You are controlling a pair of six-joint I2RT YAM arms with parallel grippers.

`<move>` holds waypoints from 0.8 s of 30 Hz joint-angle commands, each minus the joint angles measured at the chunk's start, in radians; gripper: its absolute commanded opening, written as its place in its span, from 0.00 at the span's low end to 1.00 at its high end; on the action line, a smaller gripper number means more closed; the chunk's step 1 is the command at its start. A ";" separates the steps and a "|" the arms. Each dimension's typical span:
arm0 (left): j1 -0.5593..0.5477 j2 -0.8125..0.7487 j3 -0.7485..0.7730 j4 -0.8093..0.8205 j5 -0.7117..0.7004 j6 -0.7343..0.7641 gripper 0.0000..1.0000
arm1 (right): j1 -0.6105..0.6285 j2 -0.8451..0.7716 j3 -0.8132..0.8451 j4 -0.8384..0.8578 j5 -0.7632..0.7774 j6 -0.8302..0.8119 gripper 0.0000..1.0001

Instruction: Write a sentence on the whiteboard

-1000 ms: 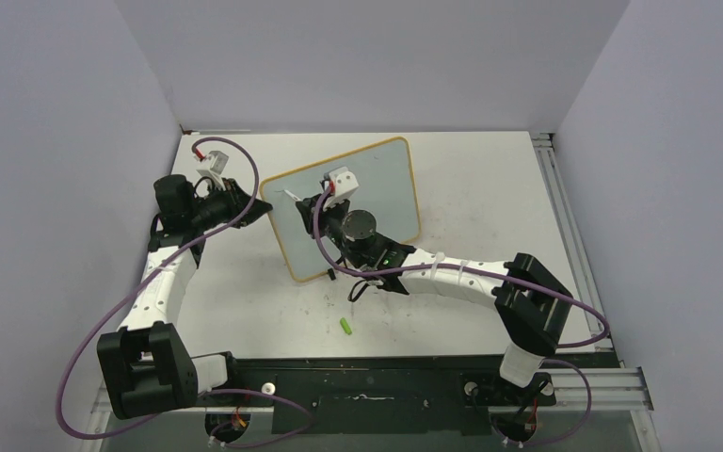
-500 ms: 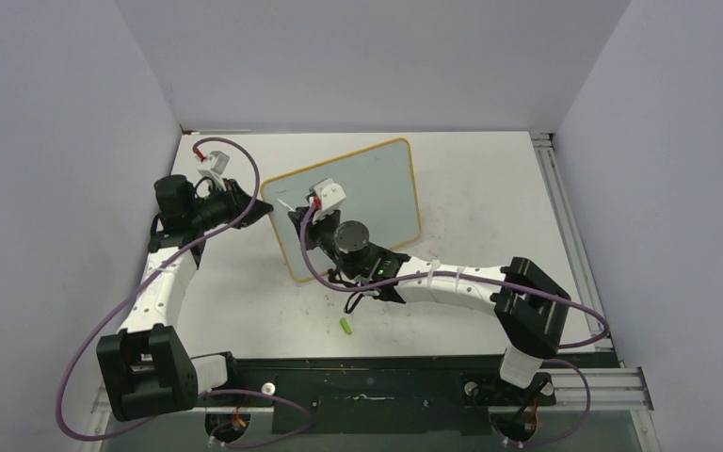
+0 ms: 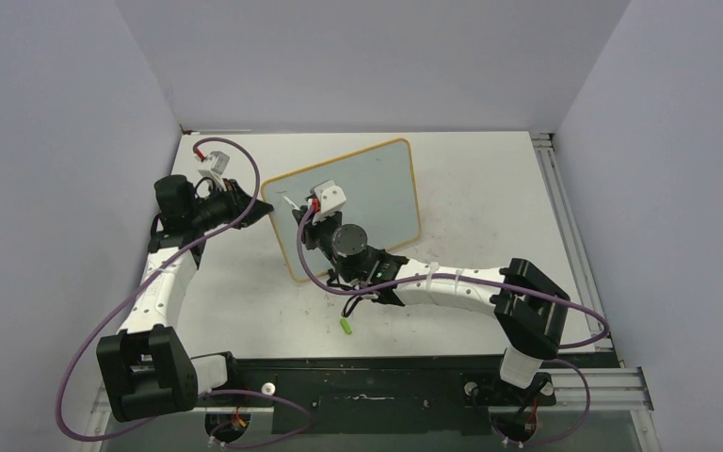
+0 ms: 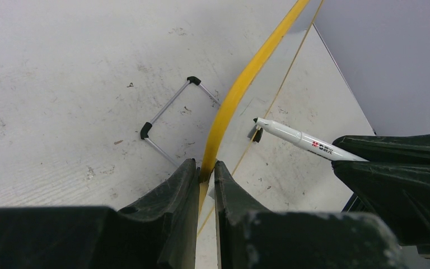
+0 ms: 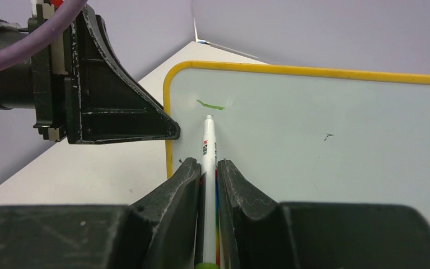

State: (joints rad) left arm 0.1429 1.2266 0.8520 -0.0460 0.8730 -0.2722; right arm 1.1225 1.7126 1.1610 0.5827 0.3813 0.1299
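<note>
Green cap (image 3: 346,326) on table (image 3: 490,188), near whiteboard (image 3: 386,179).

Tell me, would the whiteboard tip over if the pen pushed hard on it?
Probably, by itself: the whiteboard stands tilted up, propped by a thin wire leg. It looks thin and likely light. The left gripper pinching its yellow frame should hold it steady.

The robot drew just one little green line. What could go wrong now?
1. The left gripper pinches only the thin yellow edge of the whiteboard. If the marker in the right gripper pushes hard, the board might slip or swing.
2. The marker's tip is very close to the green line, so the next stroke might run over it and make the word messy.
</note>
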 commanded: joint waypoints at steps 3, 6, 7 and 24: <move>-0.005 -0.017 0.030 -0.017 -0.003 0.013 0.00 | -0.004 -0.006 0.036 0.055 0.018 -0.019 0.05; -0.005 -0.017 0.030 -0.017 -0.004 0.013 0.00 | -0.004 -0.003 0.037 0.063 0.015 -0.021 0.05; -0.005 -0.018 0.030 -0.017 -0.004 0.014 0.00 | -0.005 -0.002 0.038 0.064 0.014 -0.021 0.05; -0.010 -0.021 0.028 -0.020 -0.006 0.018 0.00 | -0.012 0.045 0.086 0.045 0.005 -0.022 0.05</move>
State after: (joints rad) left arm 0.1379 1.2224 0.8520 -0.0486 0.8730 -0.2710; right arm 1.1183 1.7447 1.2037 0.5938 0.3855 0.1146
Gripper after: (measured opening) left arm 0.123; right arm 0.158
